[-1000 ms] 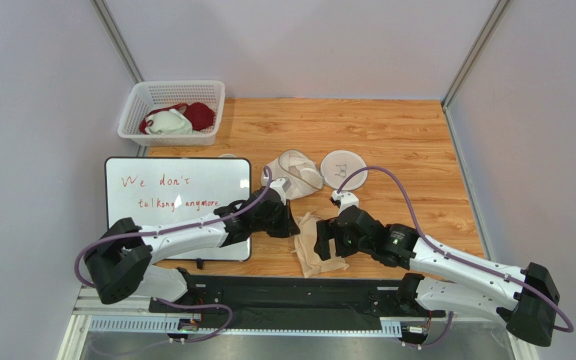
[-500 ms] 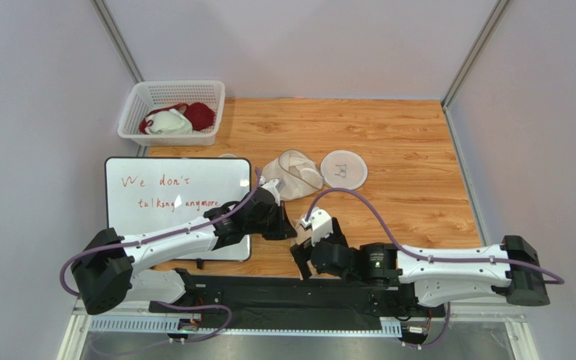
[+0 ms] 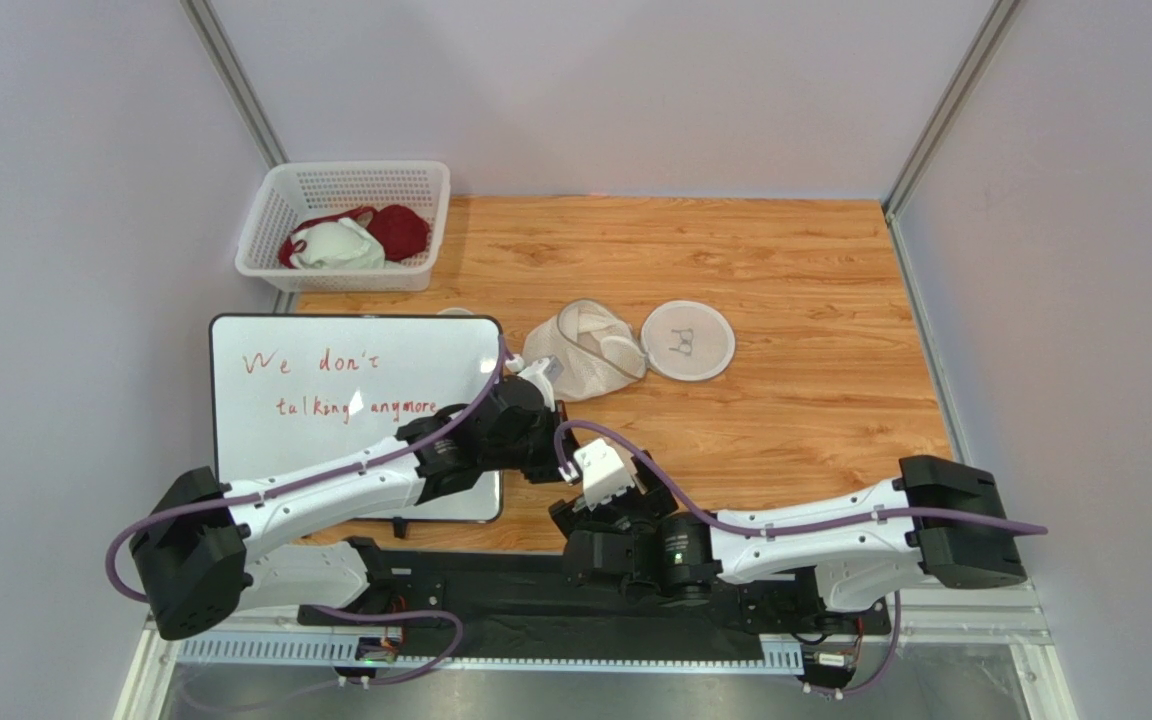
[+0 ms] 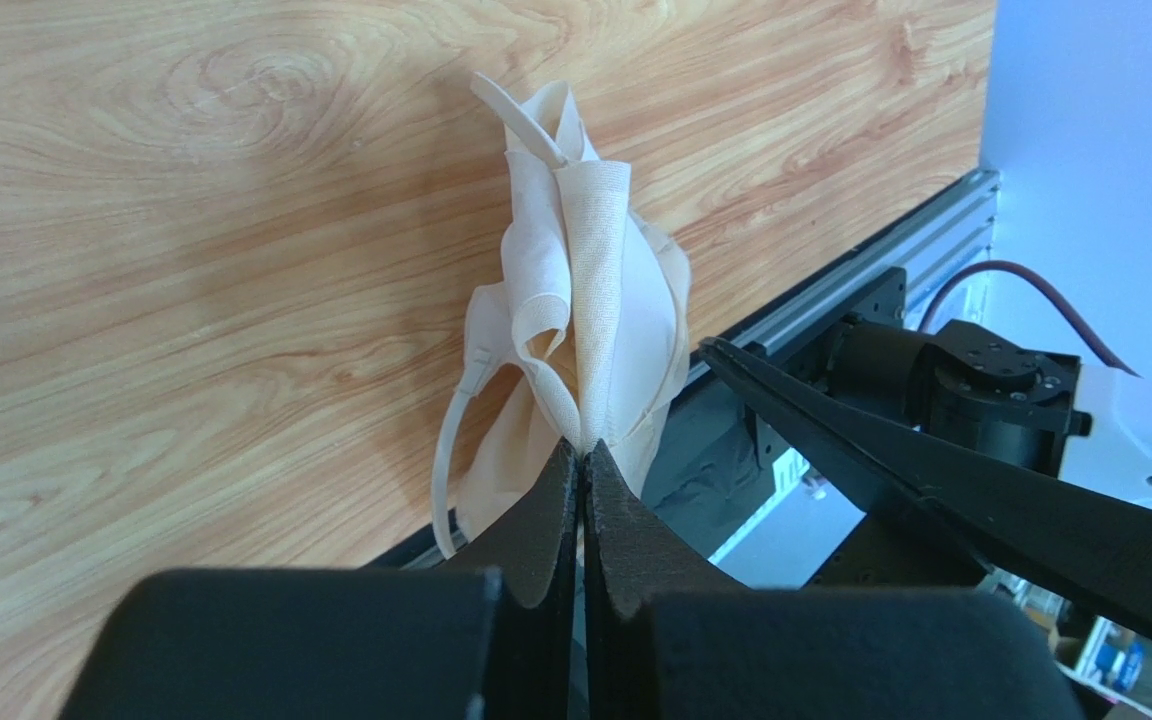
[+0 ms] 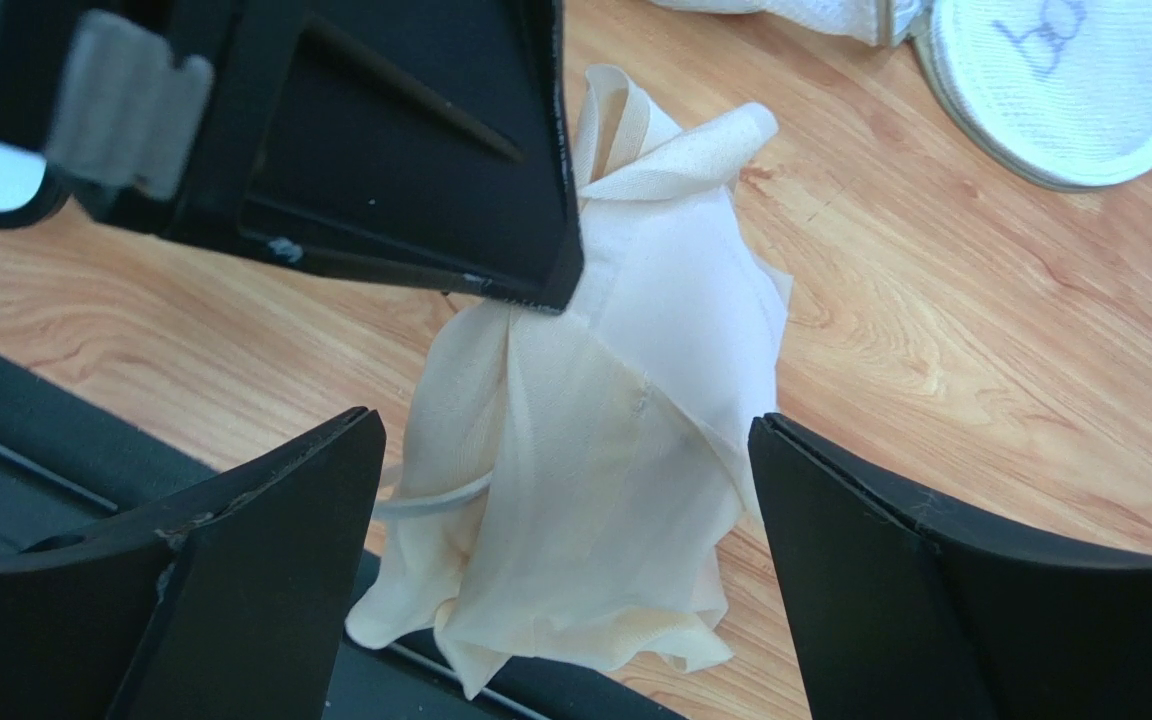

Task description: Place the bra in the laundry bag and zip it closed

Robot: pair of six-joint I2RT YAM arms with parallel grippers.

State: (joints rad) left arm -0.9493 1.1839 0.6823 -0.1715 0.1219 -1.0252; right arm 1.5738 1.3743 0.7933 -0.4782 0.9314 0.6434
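The right tool [image 5: 564, 425] was spread wide, one finger on each side of the bra [image 5: 612, 390]. The bra was a crumpled, pale beige bunch with a thin strap looping out, at the bench's [image 5: 913, 345] near edge. The left tool [image 4: 584, 458] pinched its fold. The mesh bag [image 5: 1078, 90] lay beyond.

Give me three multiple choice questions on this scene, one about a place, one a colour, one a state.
1. Where is the laundry bag? A) hanging in the air B) on the table C) under the table
2. What colour is the writing on the whiteboard? A) red B) blue C) green
3. How is the left gripper? A) wide open B) shut on nothing C) shut on the bra
Answers: 1 B, it lies open on the wood; 2 A, the letters are red; 3 C, its fingers pinch the cloth.
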